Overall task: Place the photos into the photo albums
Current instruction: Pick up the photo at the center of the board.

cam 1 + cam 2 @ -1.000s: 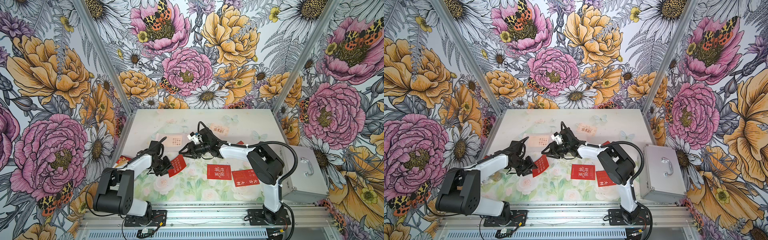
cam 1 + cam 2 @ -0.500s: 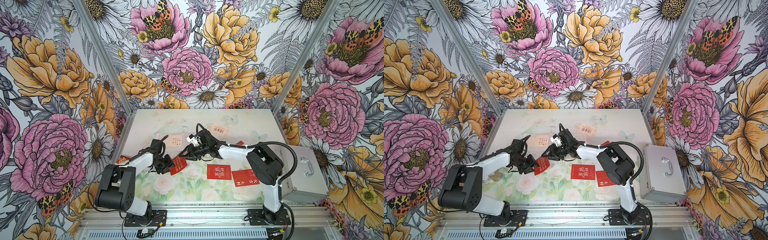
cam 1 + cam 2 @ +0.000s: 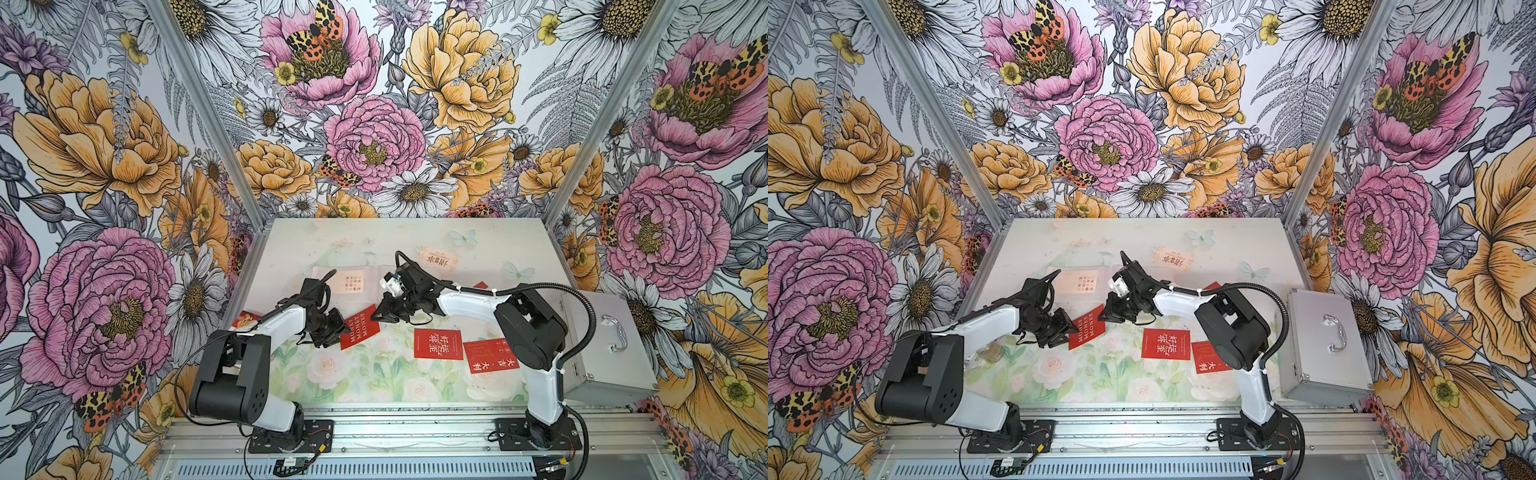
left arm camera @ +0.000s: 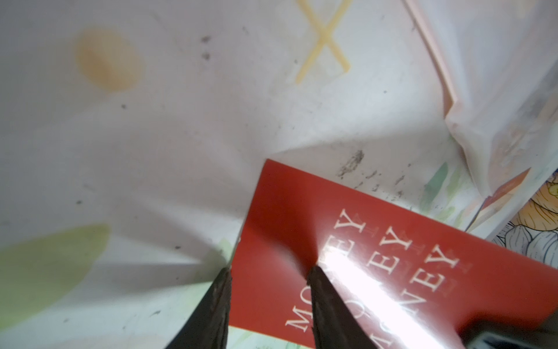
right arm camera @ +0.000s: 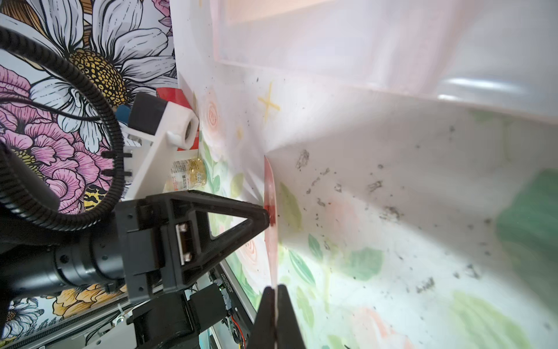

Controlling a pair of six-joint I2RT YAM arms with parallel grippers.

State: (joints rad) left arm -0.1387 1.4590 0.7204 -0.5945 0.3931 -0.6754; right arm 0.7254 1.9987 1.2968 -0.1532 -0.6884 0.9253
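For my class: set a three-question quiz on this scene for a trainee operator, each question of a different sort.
1. True or false: the MONEY card lies flat on the table.
2. The silver case sits beside: A the left arm, B the right arm, C the far wall.
3. What is the right gripper shut on?
Key: 1 false; 2 B; 3 the MONEY card.
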